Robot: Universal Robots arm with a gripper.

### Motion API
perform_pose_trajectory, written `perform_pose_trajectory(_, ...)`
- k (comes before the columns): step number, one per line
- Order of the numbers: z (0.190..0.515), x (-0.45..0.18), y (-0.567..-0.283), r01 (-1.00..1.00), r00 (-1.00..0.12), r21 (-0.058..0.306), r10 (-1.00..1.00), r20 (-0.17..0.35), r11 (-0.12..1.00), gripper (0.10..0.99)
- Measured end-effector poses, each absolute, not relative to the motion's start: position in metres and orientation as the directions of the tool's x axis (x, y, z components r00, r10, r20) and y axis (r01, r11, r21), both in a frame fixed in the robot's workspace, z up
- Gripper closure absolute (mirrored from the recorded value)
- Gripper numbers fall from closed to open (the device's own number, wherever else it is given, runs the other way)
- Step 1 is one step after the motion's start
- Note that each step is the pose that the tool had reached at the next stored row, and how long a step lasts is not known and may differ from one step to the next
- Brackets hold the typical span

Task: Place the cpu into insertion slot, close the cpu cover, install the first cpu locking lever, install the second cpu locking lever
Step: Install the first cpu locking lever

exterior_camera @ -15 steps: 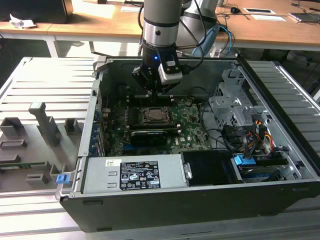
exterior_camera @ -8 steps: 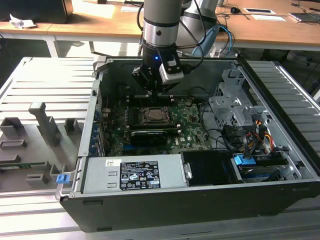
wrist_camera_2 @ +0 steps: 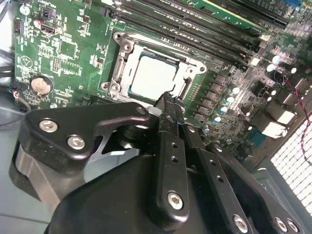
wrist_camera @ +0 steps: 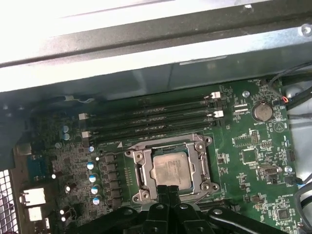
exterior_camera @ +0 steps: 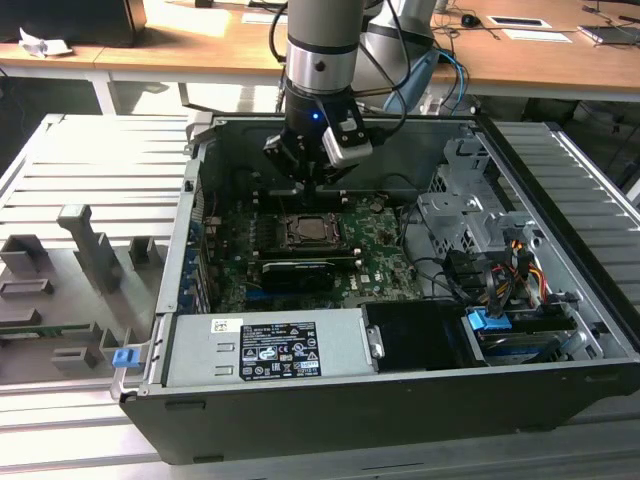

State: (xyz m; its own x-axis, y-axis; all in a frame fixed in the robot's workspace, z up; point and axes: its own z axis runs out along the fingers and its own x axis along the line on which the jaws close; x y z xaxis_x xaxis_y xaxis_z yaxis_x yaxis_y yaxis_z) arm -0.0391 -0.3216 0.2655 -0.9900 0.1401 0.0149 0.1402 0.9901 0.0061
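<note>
Pincer (wrist_camera_2: 168, 100), pinched narrow and apparently empty, hovers beside the thin silver metal cpu cover (wrist_camera_2: 118, 68), which lies over the dull silver-beige square cpu (wrist_camera_2: 153, 78). Press down slowly and squarely.

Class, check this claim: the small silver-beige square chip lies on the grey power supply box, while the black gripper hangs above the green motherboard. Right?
Wrong place: the small silver-beige square chip sits in the square socket on the green motherboard, as the first wrist view shows. The black gripper does hang above that board.
</note>
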Motion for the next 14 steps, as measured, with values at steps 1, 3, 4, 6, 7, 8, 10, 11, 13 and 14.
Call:
perform_pose_trajectory(1, 0.2655, -0.0391, -0.3216, 0.128, -0.992, 0.006, 0.128, 0.015, 0.992, 0.98)
perform_pose_trajectory(3, 0.2655, -0.0391, -0.3216, 0.092, -0.996, 0.006, 0.092, 0.015, 0.996, 0.98)
perform_pose_trajectory(4, 0.2655, -0.0391, -0.3216, 0.078, -0.997, 0.006, 0.078, 0.015, 0.997, 0.98)
perform_pose_trajectory(6, 0.2655, -0.0391, -0.3216, 0.035, -0.999, 0.006, 0.035, 0.015, 0.999, 0.98)
perform_pose_trajectory(7, 0.2655, -0.0391, -0.3216, 0.017, -1.0, 0.006, 0.017, 0.015, 1.0, 0.98)
perform_pose_trajectory(8, 0.2655, -0.0391, -0.3216, -0.005, -1.0, 0.006, -0.005, 0.015, 1.0, 0.98)
perform_pose_trajectory(10, 0.2655, -0.0391, -0.3216, -0.066, -0.998, 0.006, -0.066, 0.015, 0.998, 0.98)
perform_pose_trajectory(11, 0.2655, -0.0391, -0.3216, -0.082, -0.997, 0.006, -0.082, 0.015, 0.997, 0.98)
perform_pose_trajectory(13, 0.2655, -0.0391, -0.3216, -0.106, -0.994, 0.006, -0.106, 0.015, 0.994, 0.98)
perform_pose_trajectory(14, 0.2655, -0.0393, -0.3216, -0.107, -0.994, 0.006, -0.108, 0.015, 0.994, 0.98)
